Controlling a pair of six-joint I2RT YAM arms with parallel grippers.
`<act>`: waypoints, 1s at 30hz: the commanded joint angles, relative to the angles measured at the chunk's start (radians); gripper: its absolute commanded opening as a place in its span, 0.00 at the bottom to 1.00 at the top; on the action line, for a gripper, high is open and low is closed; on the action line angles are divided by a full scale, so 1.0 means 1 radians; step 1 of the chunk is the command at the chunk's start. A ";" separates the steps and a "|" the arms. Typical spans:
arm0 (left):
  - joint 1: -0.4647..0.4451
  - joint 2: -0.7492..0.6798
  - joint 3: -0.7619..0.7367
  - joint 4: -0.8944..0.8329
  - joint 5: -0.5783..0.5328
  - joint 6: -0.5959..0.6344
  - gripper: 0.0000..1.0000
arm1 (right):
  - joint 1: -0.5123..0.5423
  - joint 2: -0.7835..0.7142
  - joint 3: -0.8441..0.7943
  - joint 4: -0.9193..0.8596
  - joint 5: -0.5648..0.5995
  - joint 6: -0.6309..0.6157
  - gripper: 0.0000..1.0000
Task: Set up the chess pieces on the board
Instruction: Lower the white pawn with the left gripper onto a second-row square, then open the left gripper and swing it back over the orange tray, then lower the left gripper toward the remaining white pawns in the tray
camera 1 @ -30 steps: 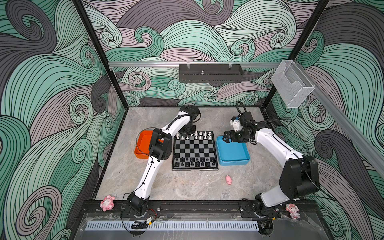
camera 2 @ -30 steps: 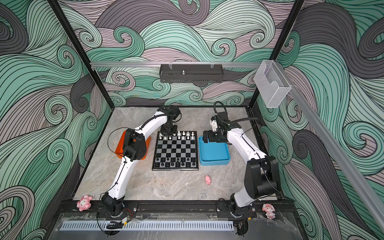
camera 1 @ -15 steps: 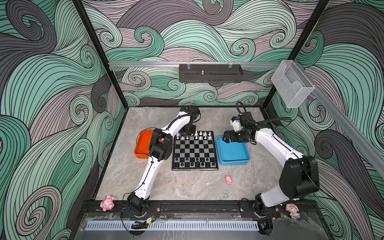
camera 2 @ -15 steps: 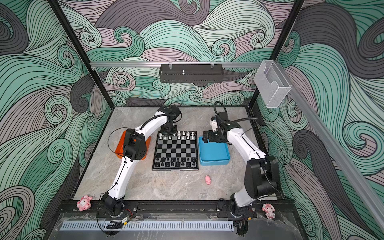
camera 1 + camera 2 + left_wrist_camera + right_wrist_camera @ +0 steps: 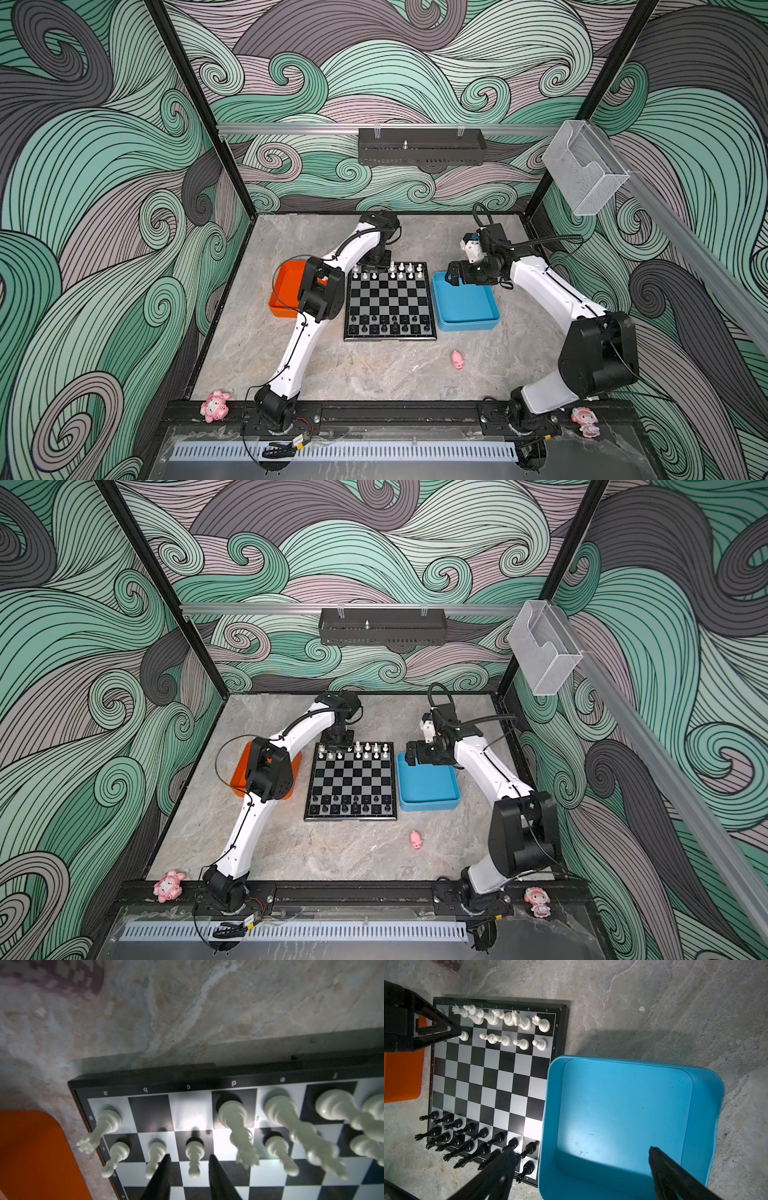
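Left gripper (image 5: 189, 1157) is low over the far-left part of the board (image 5: 390, 297); jaws part-way open, straddling the white pawn (image 5: 194, 1147) on c7. I see a gap on each side, so nothing is gripped and the pawn stands on its square; right gripper (image 5: 581, 1150) hangs wide open and empty above the blue tray (image 5: 708, 1105). The board lies flat between the orange tray (image 5: 286, 286) and the blue tray; white chess pieces (image 5: 401, 270) fill the two far rows, black chess pieces (image 5: 390, 326) the two near rows. b8 and c8 are bare and d7 looks bare too, so I judge setup close but unfinished. Risks: one finger (image 5: 162, 1176) runs right beside the b7 pawn (image 5: 155, 1151), so a crooked lift or sideways swing could clip it; the tall crowned piece (image 5: 234, 1118) on d8 stands close on the other side, same danger. Pieces are slim and probably light, so one knock may topple neighbours; a pad dragging on the c7 pawn could tip it off square. Writing: file letters a to e on the border, flipped in the left wrist view, with digits 8 and 7 at the edge; g, h, 8, 7 in the right wrist view; no brand readable.
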 commanded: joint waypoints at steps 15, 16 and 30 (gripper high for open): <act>0.039 -0.488 -0.211 0.017 -0.054 -0.014 0.59 | 0.066 -0.039 0.060 -0.062 0.027 0.033 0.99; 0.057 -0.524 -0.260 0.033 -0.044 -0.018 0.63 | 0.081 -0.032 0.068 -0.061 0.031 0.038 0.99; 0.409 -0.798 -0.789 0.210 0.037 0.001 0.83 | 0.260 0.149 0.218 -0.058 0.059 0.074 0.99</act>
